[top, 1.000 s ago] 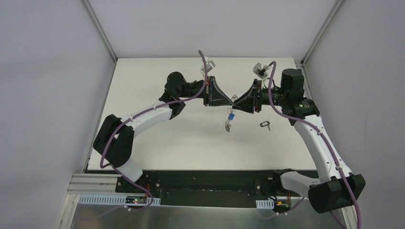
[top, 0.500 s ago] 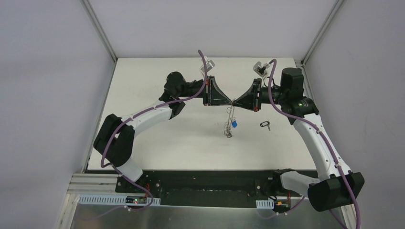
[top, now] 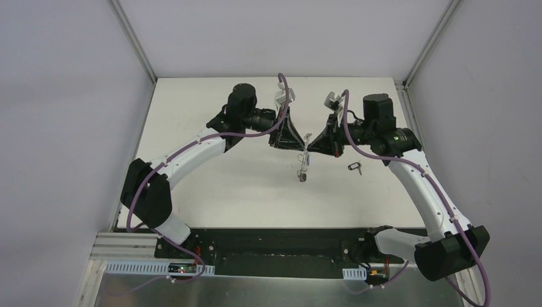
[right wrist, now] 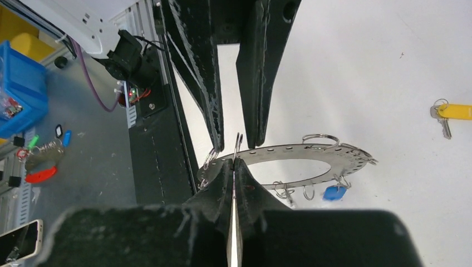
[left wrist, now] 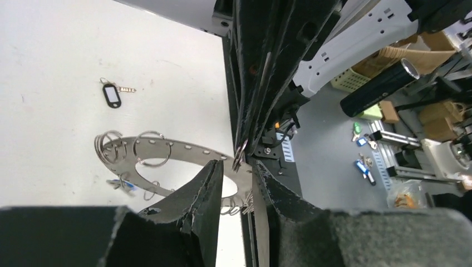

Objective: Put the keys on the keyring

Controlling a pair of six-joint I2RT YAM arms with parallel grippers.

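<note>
White tabletop [top: 211,192] underneath, and the keyring [right wrist: 311,151] is hanging in the air over the middle of it, between my two grippers, showing edge-on from overhead. Progress-wise, the blue key [right wrist: 334,193] is dangling from one of the little wire loops on the side away from my right gripper [right wrist: 234,164], so I'm counting that one as done. The yellow key [right wrist: 455,112] is lying on the table well apart from the ring, and one black key [left wrist: 112,95] is sitting on the table too, so at least those two are waiting. I can't pick out the other black one. Something small is hanging under the ring in the overhead view, but it's too tiny to call. My right gripper is pinching a little wire loop on the ring with its jaws closed tight on it, so it's carrying the whole thing. My left gripper [left wrist: 239,169] is meeting it tip to tip at the same spot, fingers parted a little, straddling the rim and not clamping anything as far as I can see. I'm guessing I'm about a quarter through.
</note>
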